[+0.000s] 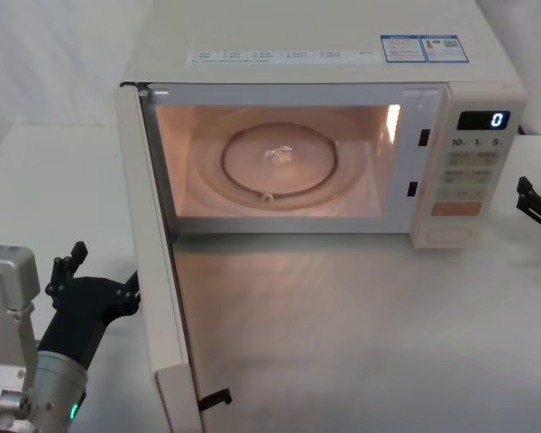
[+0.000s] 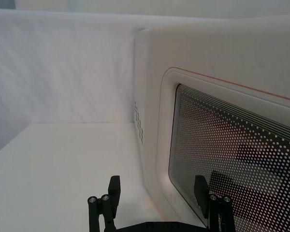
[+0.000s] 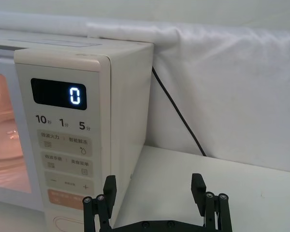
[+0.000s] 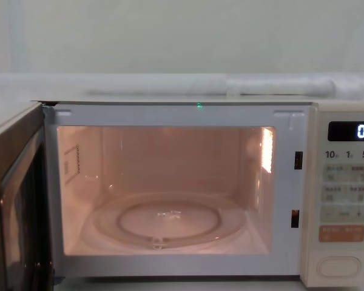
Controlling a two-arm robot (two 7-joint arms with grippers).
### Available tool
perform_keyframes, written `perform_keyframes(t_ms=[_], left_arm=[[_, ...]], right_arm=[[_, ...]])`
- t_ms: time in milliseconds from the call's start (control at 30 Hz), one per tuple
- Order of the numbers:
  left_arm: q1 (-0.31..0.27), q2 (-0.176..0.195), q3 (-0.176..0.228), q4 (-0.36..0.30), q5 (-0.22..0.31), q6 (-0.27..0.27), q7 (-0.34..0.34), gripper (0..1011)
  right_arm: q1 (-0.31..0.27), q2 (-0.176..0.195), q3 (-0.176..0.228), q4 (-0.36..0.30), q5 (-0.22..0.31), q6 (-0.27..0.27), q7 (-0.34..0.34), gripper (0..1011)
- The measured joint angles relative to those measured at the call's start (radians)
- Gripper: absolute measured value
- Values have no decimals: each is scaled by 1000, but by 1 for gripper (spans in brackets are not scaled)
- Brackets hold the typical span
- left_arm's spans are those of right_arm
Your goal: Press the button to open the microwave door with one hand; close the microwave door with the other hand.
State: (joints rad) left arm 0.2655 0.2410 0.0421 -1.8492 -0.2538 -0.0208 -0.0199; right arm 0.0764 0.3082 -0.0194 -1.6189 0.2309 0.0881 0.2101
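Observation:
The microwave door (image 1: 162,271) stands wide open, swung out toward me on the left, and the lit cavity is exposed. In the left wrist view its dark dotted window (image 2: 232,145) fills the side. My left gripper (image 1: 99,275) is open on the outer side of the door, close to its face (image 2: 157,188); whether it touches the door I cannot tell. The wide cream button (image 1: 449,234) sits at the bottom of the control panel (image 4: 338,267). My right gripper (image 1: 536,203) hangs open to the right of the panel, apart from it (image 3: 153,186).
A glass turntable (image 1: 278,162) lies inside the cavity. The display (image 1: 483,119) reads 0. A black power cable (image 3: 179,116) runs down the white cloth behind the microwave. White tabletop (image 1: 361,343) extends in front of and beside the oven.

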Motion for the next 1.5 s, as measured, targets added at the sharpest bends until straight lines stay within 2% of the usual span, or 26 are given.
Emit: perform_keyframes(t_ms=[700,867,933,1000,1067,1100,1133,1167,1500], left_arm=[[0,0,0,0,0,0,0,982],[0,0,0,0,0,0,0,884],[0,0,0,0,0,0,0,795],[0,0,0,0,0,0,0,761],[0,0,0,0,0,0,0,679],[0,0,0,0,0,0,0,679],[0,0,0,0,0,0,0,599],[0,0,0,0,0,0,0,599],[0,0,0,0,0,0,0,264]], right_arm=[[0,0,0,0,0,0,0,1002],[0,0,0,0,0,0,0,1002],[0,0,0,0,0,0,0,1002],[0,0,0,0,0,0,0,1002],[0,0,0,0,0,0,0,1002],[0,0,0,0,0,0,0,1002],[0,0,0,0,0,0,0,1002],[0,0,0,0,0,0,0,1002],[0,0,0,0,0,0,0,1002]])
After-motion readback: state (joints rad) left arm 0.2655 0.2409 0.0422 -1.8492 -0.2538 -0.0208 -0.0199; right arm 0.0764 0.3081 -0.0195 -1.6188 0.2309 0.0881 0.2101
